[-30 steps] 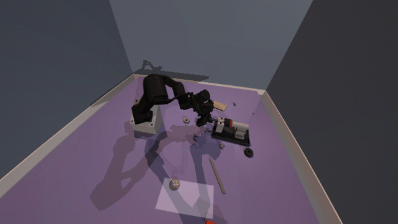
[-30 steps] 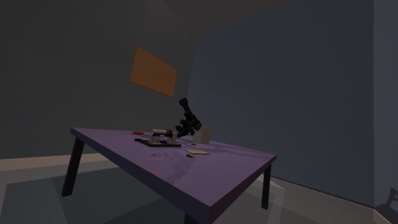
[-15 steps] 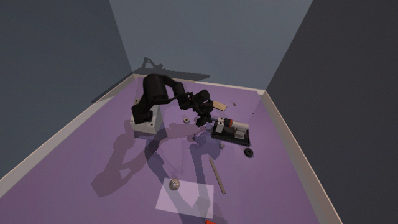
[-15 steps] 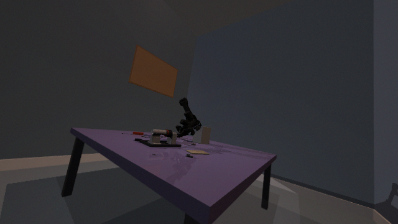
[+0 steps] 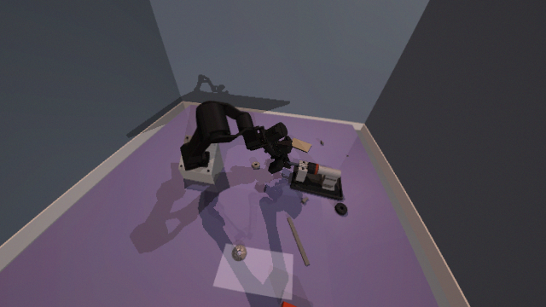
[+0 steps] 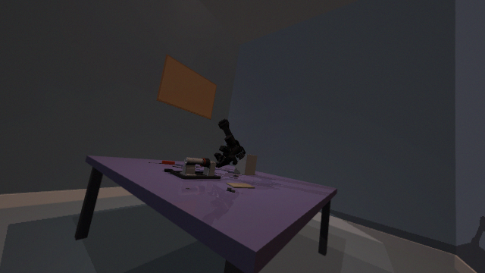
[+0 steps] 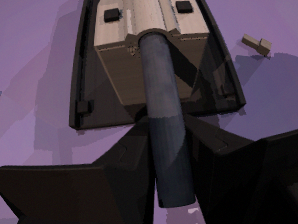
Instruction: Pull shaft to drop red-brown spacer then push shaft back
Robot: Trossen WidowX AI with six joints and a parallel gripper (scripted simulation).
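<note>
My gripper (image 5: pixel 287 165) (image 7: pixel 162 121) is shut on the shaft (image 7: pixel 162 90), its fingers on both sides of the shaft's outer part. The shaft's end sticks out past the fingers, and its other end enters the pale bearing block (image 5: pixel 302 172) (image 6: pixel 211 169) (image 7: pixel 117 65). Beyond that block, dark spacers (image 5: pixel 310 166) sit in line with it. The red-brown spacer (image 5: pixel 316 169) (image 6: pixel 204 162) is still in line, against the big pale cylindrical housing (image 5: pixel 330 171) (image 6: pixel 195 161). All stand on the black base tray (image 5: pixel 317 194) (image 6: pixel 201 177) (image 7: pixel 75 100). The shaft inside is hidden.
A black ring (image 5: pixel 340 209) and a small tan piece (image 5: pixel 304 199) (image 7: pixel 257 45) lie beside the tray. A flat tan plate (image 5: pixel 301 145) (image 6: pixel 240 185) lies behind it. A long bar (image 5: pixel 298 241), a white sheet (image 5: pixel 256 273) and a round part (image 5: pixel 239 252) lie farther forward.
</note>
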